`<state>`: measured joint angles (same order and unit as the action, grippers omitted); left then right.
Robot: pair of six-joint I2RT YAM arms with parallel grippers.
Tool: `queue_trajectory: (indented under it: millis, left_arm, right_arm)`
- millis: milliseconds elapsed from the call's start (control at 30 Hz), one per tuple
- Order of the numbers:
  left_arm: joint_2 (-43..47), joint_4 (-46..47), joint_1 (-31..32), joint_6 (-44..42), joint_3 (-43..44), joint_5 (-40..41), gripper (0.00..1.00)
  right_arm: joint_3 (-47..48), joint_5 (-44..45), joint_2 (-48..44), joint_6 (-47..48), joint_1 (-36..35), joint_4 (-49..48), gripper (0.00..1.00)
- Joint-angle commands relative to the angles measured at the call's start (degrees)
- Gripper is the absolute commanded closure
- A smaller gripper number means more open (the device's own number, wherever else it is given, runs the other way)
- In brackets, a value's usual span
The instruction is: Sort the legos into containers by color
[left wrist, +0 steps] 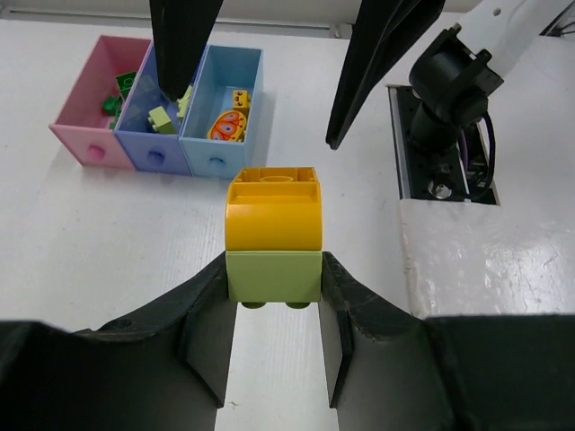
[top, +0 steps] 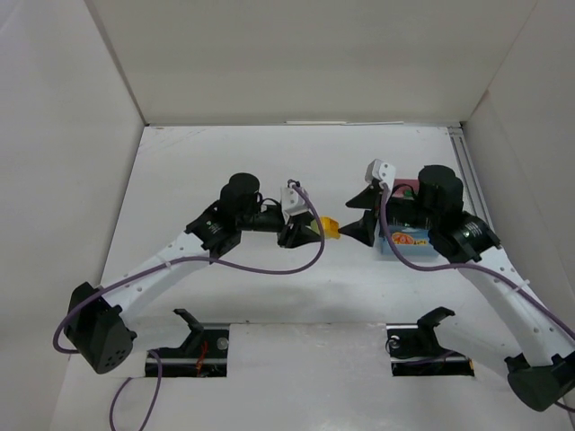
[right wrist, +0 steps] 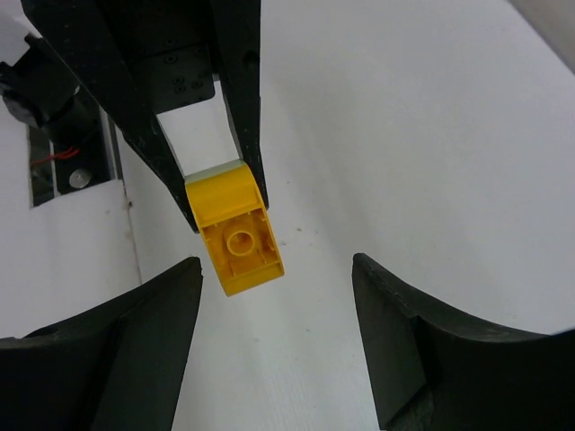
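Legos-wise, the one that matters is a two-piece clump: a yellow brick (left wrist: 274, 208) stuck onto a pale green brick (left wrist: 274, 276). The left gripper (left wrist: 274, 292) has its jaws clamped on the green one's sides, with the yellow half poking out past the fingertips. The right gripper (right wrist: 277, 260) faces it with its jaws spread wider than the brick, touching nothing. The yellow brick lines up with that gap, off toward one finger, but I can't tell if it's actually inside yet.

Looks like a pull-apart to me. I'd centre the open jaws on the yellow part only, squeeze its sides, then peel with a tilt rather than yank, while the left holds firm. Beyond the right jaws sit the pink tray (left wrist: 81, 135), dark blue tray (left wrist: 148, 154) and light blue tray (left wrist: 211, 154).
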<state>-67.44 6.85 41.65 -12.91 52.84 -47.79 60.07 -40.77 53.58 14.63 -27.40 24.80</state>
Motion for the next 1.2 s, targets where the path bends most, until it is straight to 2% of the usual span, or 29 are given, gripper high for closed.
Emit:
queue_trajectory:
  millis: [0,300,500,567,600,633,767,800,833,1000,1100,1167]
  left_arm:
    - [2.48,0.09,0.01,-3.97,1.13,-3.45,1.0]
    - [2.49,0.09,0.01,-3.97,1.13,-3.45,1.0]
    - [3.02,0.09,0.01,-3.97,0.6,-3.45,1.0]
    - [3.63,0.79,0.01,-3.97,0.6,-3.45,1.0]
    - [3.63,0.79,0.01,-3.97,0.6,-3.45,1.0]
    - [4.15,0.79,0.01,-3.97,0.08,-3.45,1.0]
    - [4.16,0.79,0.01,-3.97,-0.54,-2.83,1.0]
    - [4.16,0.79,0.01,-3.97,-0.54,-2.83,1.0]
    - [4.16,0.79,0.01,-3.97,-1.07,-2.83,1.0]
    - [4.16,0.79,0.01,-4.5,-1.6,-2.83,1.0]
    - [4.16,1.49,0.01,-3.27,-3.53,-1.43,1.0]
    - [4.16,2.02,0.01,-1.61,-4.84,-0.73,1.0]
  right_arm:
    - [1.98,-5.89,0.29,2.77,-0.28,0.0,0.27]
    - [1.98,-6.77,3.72,3.3,-4.07,-2.2,0.24]
    - [2.5,-1.15,5.39,3.3,-6.88,-2.82,0.24]
    - [2.5,-1.15,5.91,3.3,-6.88,-2.82,0.3]
    - [2.5,-1.15,5.92,3.3,-6.88,-3.52,0.41]
    - [2.5,-1.15,5.92,3.3,-6.88,-3.53,0.45]
    - [2.5,-1.15,5.92,2.77,-6.88,-3.53,0.55]
    - [2.5,-1.15,5.92,2.77,-6.88,-3.53,0.55]
    - [2.5,-1.15,5.92,2.77,-6.88,-3.53,0.63]
    - [2.5,-2.91,5.92,2.77,-6.88,-4.14,0.84]
    - [3.21,3.48,4.88,0.85,-6.88,-5.1,0.98]
    - [3.21,9.91,3.82,0.22,-5.66,-5.63,1.0]
